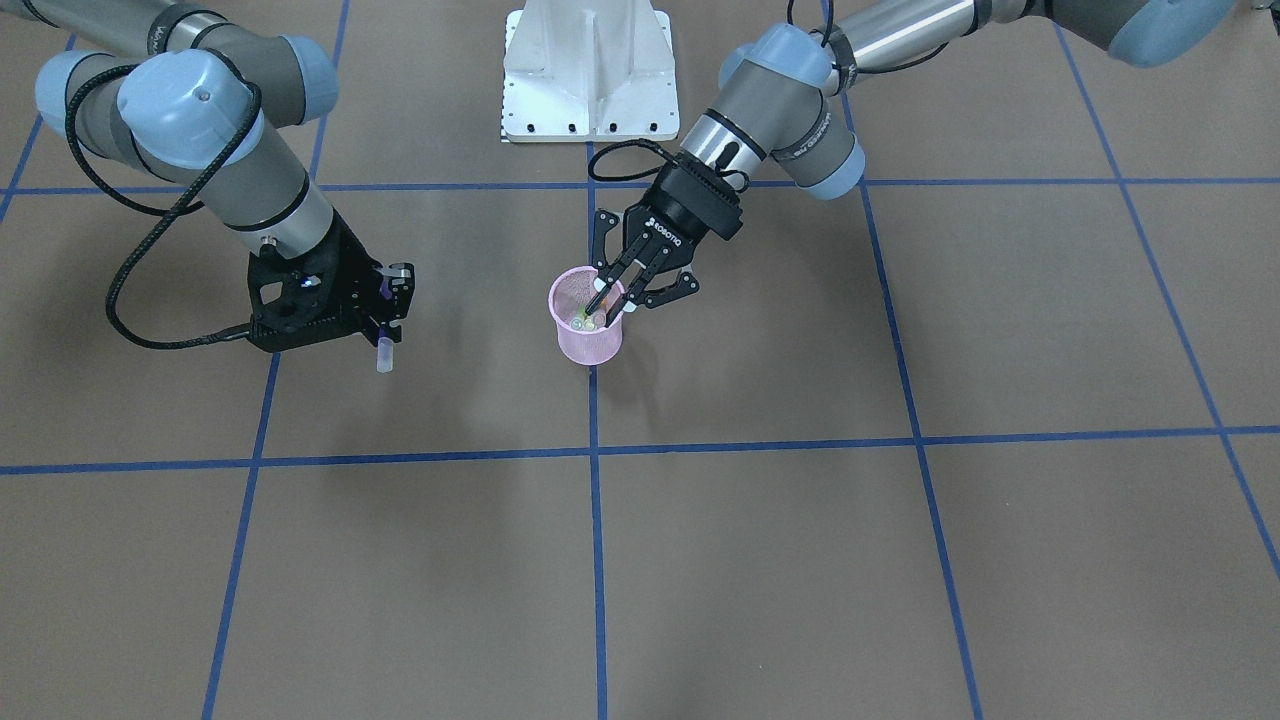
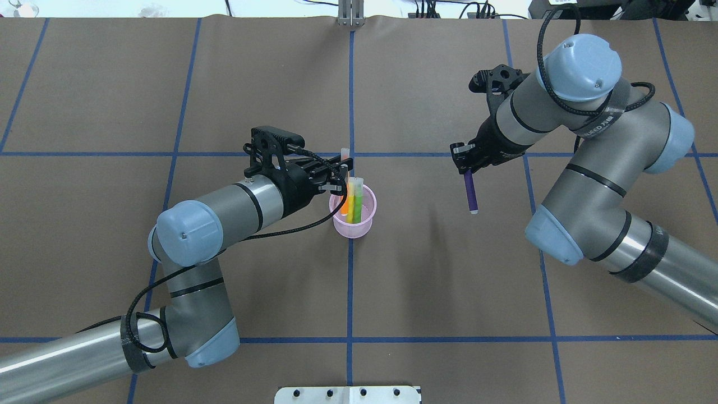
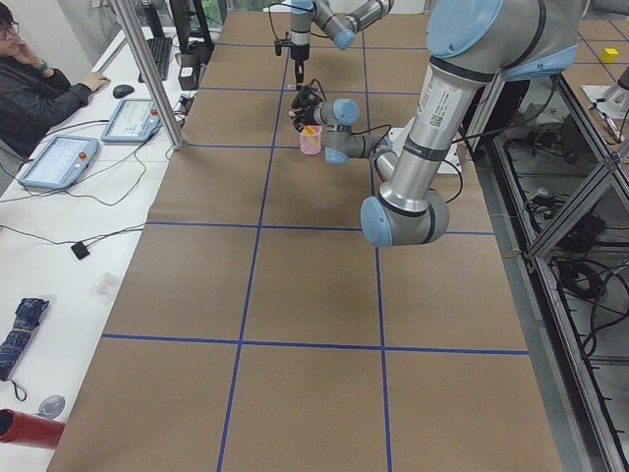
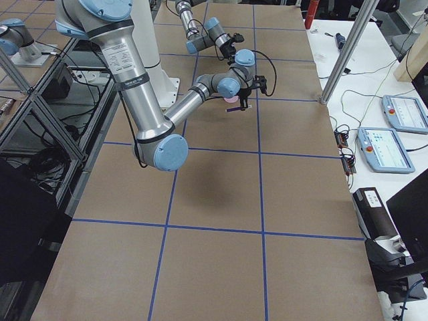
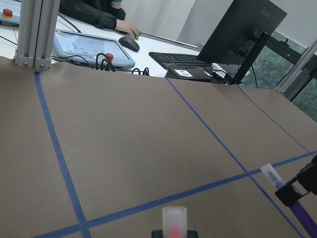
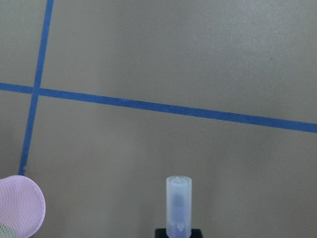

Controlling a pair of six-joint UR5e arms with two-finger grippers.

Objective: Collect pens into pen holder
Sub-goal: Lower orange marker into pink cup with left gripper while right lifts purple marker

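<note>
Left jaws – clamp orange pen (image 2: 345,193) in holder (image 2: 359,229) | right jaws – downward, grip purple pen (image 2: 470,195)

Pink mesh holder (image 2: 352,229); orange pen (image 2: 346,199); green pen (image 2: 357,199); purple pen (image 2: 470,196); blue-gridded brown tbl (image 2: 449,280).

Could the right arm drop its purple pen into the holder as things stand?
Probably not yet. The left claw hangs right over the holder, seemingly gripping the orange pen beside the green pen. The right claw holds the purple pen off to the side, nothing else between.
</note>
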